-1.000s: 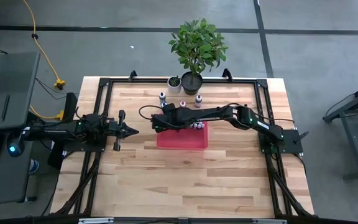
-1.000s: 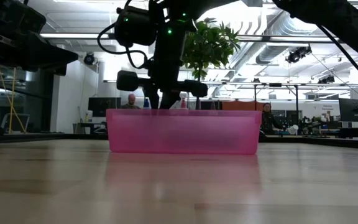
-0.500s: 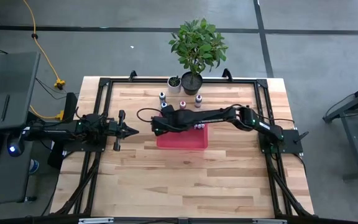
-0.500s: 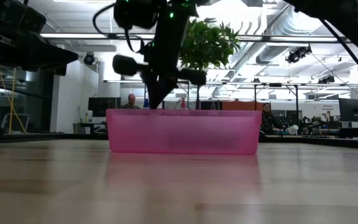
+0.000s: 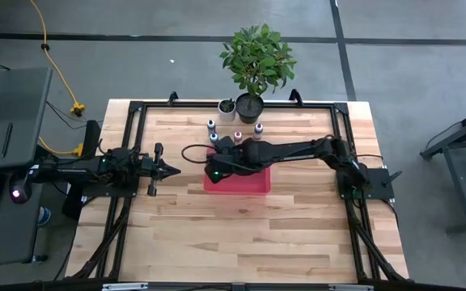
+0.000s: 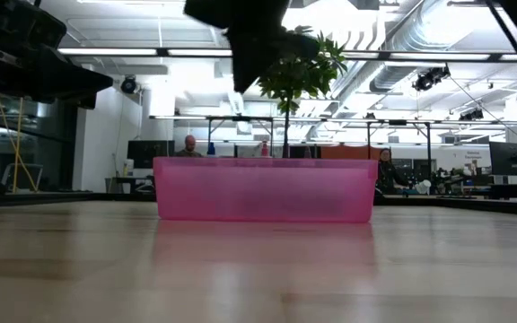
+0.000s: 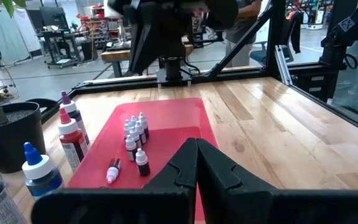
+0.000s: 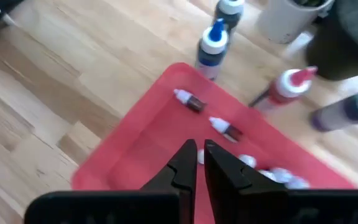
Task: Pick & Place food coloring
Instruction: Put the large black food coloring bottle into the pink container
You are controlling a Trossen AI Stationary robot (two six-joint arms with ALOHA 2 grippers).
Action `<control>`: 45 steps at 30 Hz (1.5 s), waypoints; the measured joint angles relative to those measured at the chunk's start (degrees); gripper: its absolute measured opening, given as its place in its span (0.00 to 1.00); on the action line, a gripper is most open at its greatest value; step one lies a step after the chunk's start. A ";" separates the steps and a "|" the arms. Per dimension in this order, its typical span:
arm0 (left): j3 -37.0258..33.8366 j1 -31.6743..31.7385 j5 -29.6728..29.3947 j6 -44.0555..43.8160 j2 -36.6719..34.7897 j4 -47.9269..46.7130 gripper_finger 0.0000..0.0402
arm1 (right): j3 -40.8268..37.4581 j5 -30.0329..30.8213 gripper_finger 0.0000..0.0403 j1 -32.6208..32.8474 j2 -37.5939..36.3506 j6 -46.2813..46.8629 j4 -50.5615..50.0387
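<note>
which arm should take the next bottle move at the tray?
Right, probably. Its end effector hangs shut and empty directly over the red tray, beside the small bottles. The left end effector waits off the tray's side.

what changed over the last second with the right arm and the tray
The right gripper rose out of the red tray, up to the top of the low view, and ended above the tray's left part, empty and shut. The small bottles lie in the tray. Tray, plant and left gripper stayed put.

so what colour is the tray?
Red tray, clearest in the left wrist view; pinkish and see-through in the low view.
</note>
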 joint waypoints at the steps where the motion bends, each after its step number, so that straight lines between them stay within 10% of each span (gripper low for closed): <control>1: -0.01 0.00 0.00 -0.01 0.00 0.00 0.00 | -0.01 0.04 0.05 0.28 -0.71 -0.25 -1.42; 15: -0.01 0.01 0.00 -0.01 -0.01 0.00 0.00 | -4.10 4.55 0.05 3.22 -12.14 -1.13 -16.10; 31: -0.01 0.00 0.00 0.00 0.00 0.00 0.00 | -46.47 -5.78 0.05 3.35 -36.64 -11.20 18.36; 45: -0.01 0.00 -0.02 -0.01 0.00 0.00 0.00 | -32.52 -24.76 0.12 -7.73 -30.80 -39.07 16.91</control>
